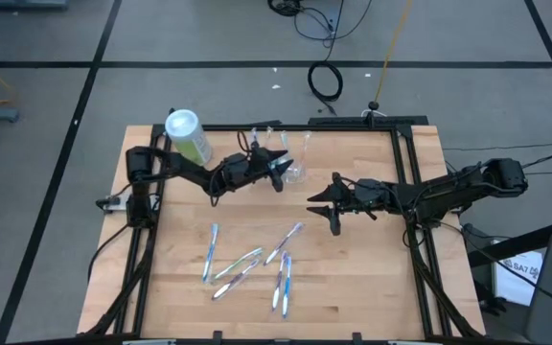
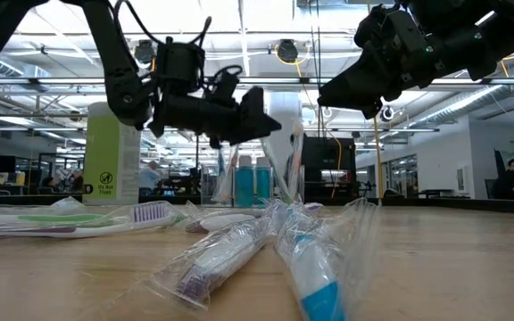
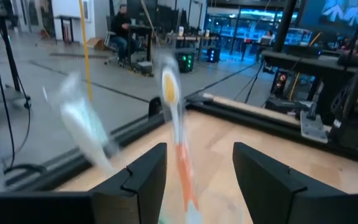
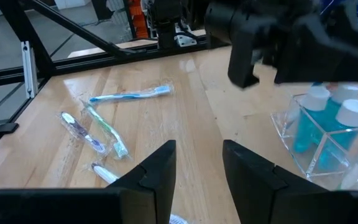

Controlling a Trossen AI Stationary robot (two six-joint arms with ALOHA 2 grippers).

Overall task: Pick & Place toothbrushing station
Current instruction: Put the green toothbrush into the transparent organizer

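Note:
The toothbrushing station (image 1: 296,173), a small clear plastic holder, stands on the table's far middle; the right wrist view shows blue bottles with white caps in it (image 4: 319,140). A wrapped toothbrush (image 3: 178,124) stands upright ahead of my left gripper (image 3: 197,168), which is open and touches nothing. In the high view my left gripper (image 1: 284,170) hovers just left of the station. My right gripper (image 1: 322,211) hangs open to the station's near right, nothing between its fingers (image 4: 197,162).
A green-and-white canister (image 1: 188,134) stands at the far left. Several wrapped toothbrushes (image 1: 247,264) lie scattered on the near middle of the wooden table. A black frame (image 1: 410,182) runs along the table's edges. People sit in the room beyond.

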